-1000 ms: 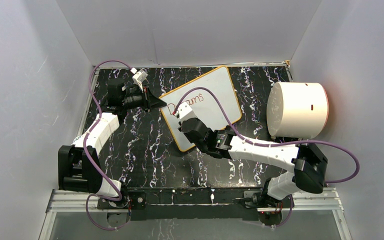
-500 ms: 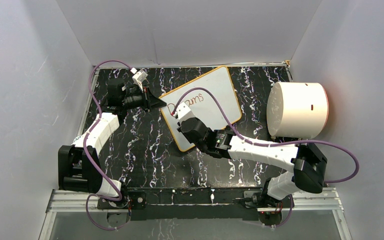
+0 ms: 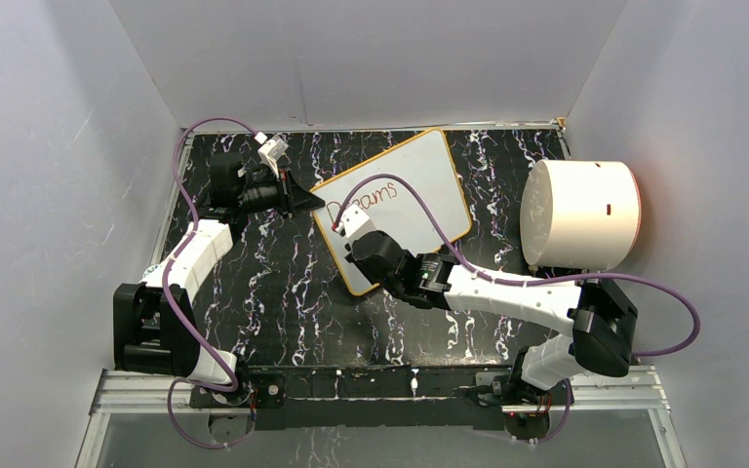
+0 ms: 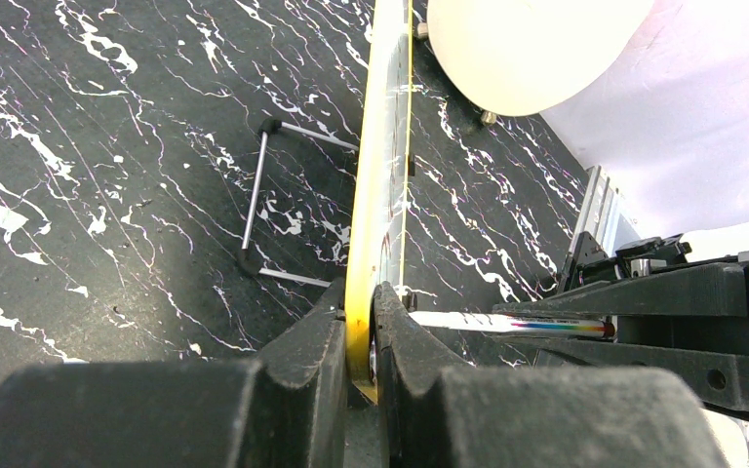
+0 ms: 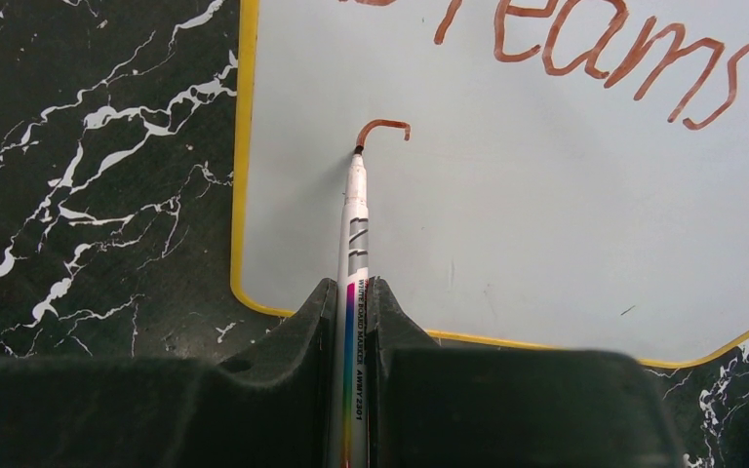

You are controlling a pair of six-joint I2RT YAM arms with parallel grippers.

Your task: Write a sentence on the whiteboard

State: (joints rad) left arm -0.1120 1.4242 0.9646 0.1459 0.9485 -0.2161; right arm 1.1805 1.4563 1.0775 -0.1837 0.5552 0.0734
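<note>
- whiteboard (image 3: 429, 171): white face, thin orange-yellow rim, reddish-brown handwriting.
- surface (image 3: 273, 292): black, streaked with white marble-like veins.
- marker (image 5: 354, 234): white barrel with a rainbow stripe along it, black print, black tip.
- cylinder (image 3: 585, 210), at 3 o'clock from the whiteboard: plain cream-white.
- cables (image 3: 219, 121): purple.
- right arm (image 3: 507, 288): white shells, black joints.

The red-brown handwritten word (image 5: 595, 54) is cropped at its first letter, perhaps D; black fingers (image 5: 288, 356) hide much of the white marker pen (image 5: 354, 234).
</note>
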